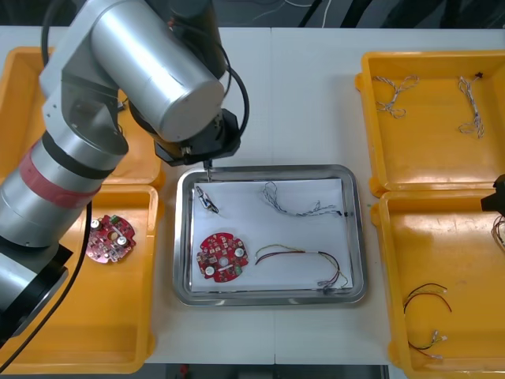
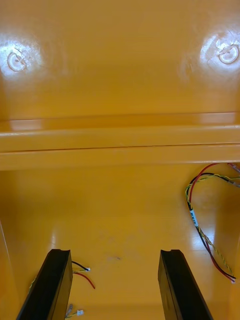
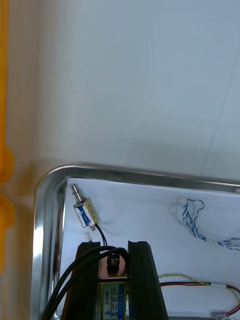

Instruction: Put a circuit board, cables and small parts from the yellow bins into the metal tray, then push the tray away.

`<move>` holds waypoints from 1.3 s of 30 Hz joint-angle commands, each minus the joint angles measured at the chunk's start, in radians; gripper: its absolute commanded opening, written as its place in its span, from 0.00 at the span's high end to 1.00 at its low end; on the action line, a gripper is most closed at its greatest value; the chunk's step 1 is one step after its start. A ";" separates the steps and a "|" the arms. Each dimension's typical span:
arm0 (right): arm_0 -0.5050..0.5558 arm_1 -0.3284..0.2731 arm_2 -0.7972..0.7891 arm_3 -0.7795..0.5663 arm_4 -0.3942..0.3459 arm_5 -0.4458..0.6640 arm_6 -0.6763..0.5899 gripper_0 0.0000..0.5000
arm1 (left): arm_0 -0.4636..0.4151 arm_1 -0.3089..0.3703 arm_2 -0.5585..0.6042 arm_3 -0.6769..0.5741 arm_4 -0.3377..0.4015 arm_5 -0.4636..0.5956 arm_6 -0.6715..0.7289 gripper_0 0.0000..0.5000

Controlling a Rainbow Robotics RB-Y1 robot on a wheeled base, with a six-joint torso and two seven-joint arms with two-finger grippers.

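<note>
One boxy small metal part lies in the shiny, white-lined metal tray; the left gripper clamps another. The right gripper gapes empty over a glossy yellow bin.

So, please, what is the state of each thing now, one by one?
Metal tray: white inside, holds circuit board, blue-white cable, red-yellow cable, loose part.
Left claw: shut on a small metal part, above the tray's corner.
Right claw: open, empty, above a yellow bin.
</note>
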 commanded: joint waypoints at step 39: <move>0.015 -0.042 -0.040 0.024 -0.016 0.033 -0.038 0.00 | 0.060 -0.034 -0.328 0.234 -0.072 -0.367 0.297 1.00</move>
